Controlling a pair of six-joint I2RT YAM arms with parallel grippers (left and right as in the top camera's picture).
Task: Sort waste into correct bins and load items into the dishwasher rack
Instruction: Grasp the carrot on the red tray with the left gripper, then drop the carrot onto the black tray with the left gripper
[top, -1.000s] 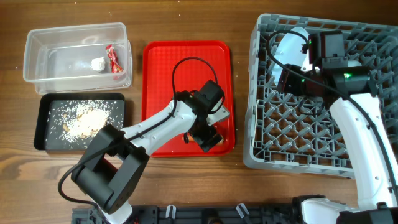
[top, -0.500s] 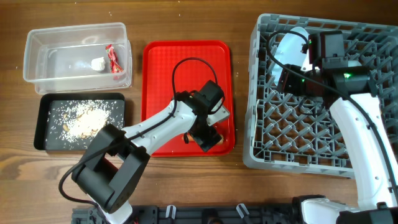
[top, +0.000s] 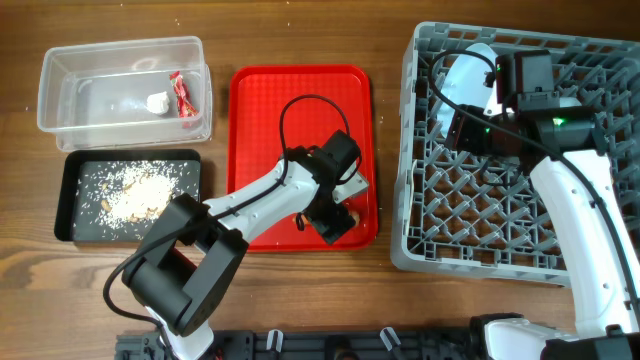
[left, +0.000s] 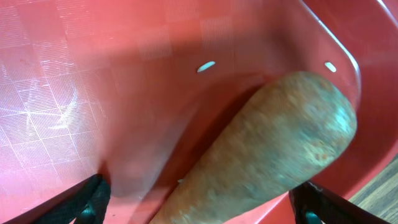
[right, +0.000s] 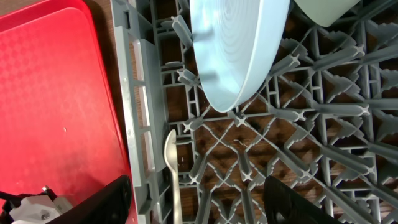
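Note:
The orange carrot (left: 267, 149) lies in the near right corner of the flat red tray (top: 270, 110). My left gripper (top: 335, 220) is low over it, open, with a finger on each side (left: 202, 208) and not closed on it. My right gripper (right: 199, 202) is open and empty above the grey dishwasher rack (top: 410, 150). A pale blue-white round dish (right: 239, 43) stands on edge in the rack, with a pale green bowl (right: 323, 9) behind it. The white spoon (right: 172, 171) lies in the rack by its left wall. The yellow cup is out of view.
The clear tub (top: 60, 75) at the back left holds the red-and-white wrapper (top: 181, 95) and the white tissue (top: 157, 101). The black tray (top: 70, 200) in front of it holds beige food scraps (top: 135, 195). The rack's left wall stands close to the red tray.

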